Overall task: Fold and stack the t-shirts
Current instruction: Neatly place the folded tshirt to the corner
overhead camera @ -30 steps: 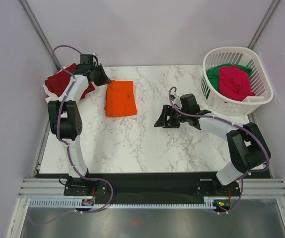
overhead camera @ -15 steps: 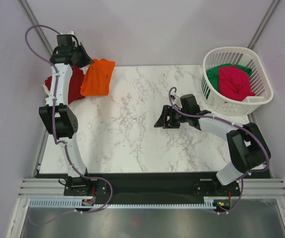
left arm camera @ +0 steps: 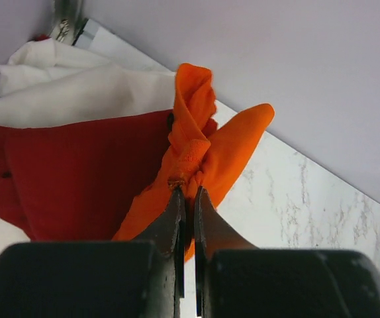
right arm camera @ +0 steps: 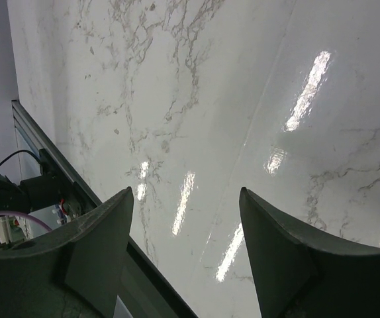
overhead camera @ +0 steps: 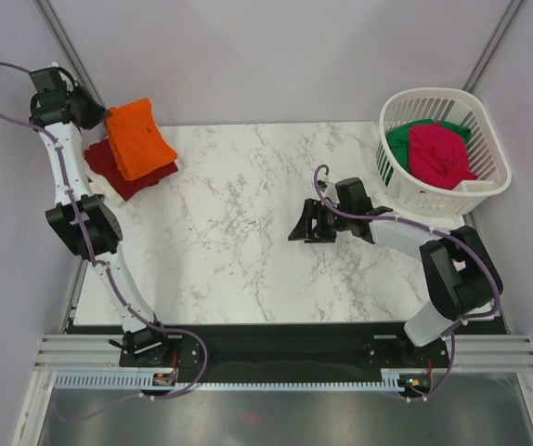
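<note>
My left gripper (overhead camera: pixel 101 118) is raised at the back left corner, shut on an edge of the folded bright orange t-shirt (overhead camera: pixel 138 139). In the left wrist view the jaws (left arm camera: pixel 187 190) pinch bunched orange cloth (left arm camera: pixel 206 149). The orange shirt hangs down onto the folded dark red t-shirt (overhead camera: pixel 118 172) (left arm camera: pixel 77 172), which lies on white cloth (left arm camera: pixel 77 83). The magenta-pink t-shirt (overhead camera: pixel 440 153) and the green t-shirt (overhead camera: pixel 404 139) lie crumpled in the basket. My right gripper (overhead camera: pixel 296 229) (right arm camera: pixel 187 192) hovers open just above bare marble, holding nothing.
The white lattice basket (overhead camera: pixel 489 181) stands at the back right corner. The marble table (overhead camera: pixel 239 242) has a dark front edge (right arm camera: pixel 57 165) near my right gripper. Grey walls close in the back and sides.
My left arm has swung the orange t-shirt from the table's left-middle up and back to the left corner, over the dark red shirt. The right arm has not moved.
</note>
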Robot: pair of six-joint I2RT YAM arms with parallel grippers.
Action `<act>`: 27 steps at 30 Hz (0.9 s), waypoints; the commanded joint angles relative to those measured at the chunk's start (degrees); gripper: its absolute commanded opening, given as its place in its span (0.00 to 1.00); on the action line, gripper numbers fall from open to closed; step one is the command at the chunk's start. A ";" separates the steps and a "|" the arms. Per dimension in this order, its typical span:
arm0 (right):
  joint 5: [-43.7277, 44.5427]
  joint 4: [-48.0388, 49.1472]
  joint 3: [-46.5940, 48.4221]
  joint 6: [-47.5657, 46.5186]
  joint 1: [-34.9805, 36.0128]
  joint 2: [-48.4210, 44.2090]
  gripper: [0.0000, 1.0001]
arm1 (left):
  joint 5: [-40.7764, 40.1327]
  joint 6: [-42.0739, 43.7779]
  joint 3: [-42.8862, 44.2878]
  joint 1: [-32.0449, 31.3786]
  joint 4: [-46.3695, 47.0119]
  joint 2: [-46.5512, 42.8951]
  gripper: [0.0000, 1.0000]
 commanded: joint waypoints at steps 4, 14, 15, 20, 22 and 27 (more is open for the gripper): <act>-0.60 2.04 0.03 -0.79 0.14 1.27 0.74 | -3.52 -2.68 2.05 5.19 -1.19 4.94 0.04; -0.34 1.25 0.73 -1.23 0.31 3.20 0.74 | -10.73 -2.42 1.52 10.21 -1.02 12.41 0.24; -0.34 1.07 0.82 -1.23 0.31 3.38 0.74 | -10.91 -1.72 1.87 10.21 -0.84 13.02 0.30; -0.43 0.37 1.26 -1.41 0.40 3.91 0.74 | -14.50 0.13 1.79 10.91 -0.84 15.32 0.95; -0.43 -0.16 1.44 -1.67 0.40 3.47 0.74 | -15.21 -0.92 0.48 11.79 -0.93 14.18 1.00; -0.34 -0.42 1.44 -1.85 0.58 2.50 0.74 | -19.96 -3.73 -2.34 13.19 -0.76 4.87 1.00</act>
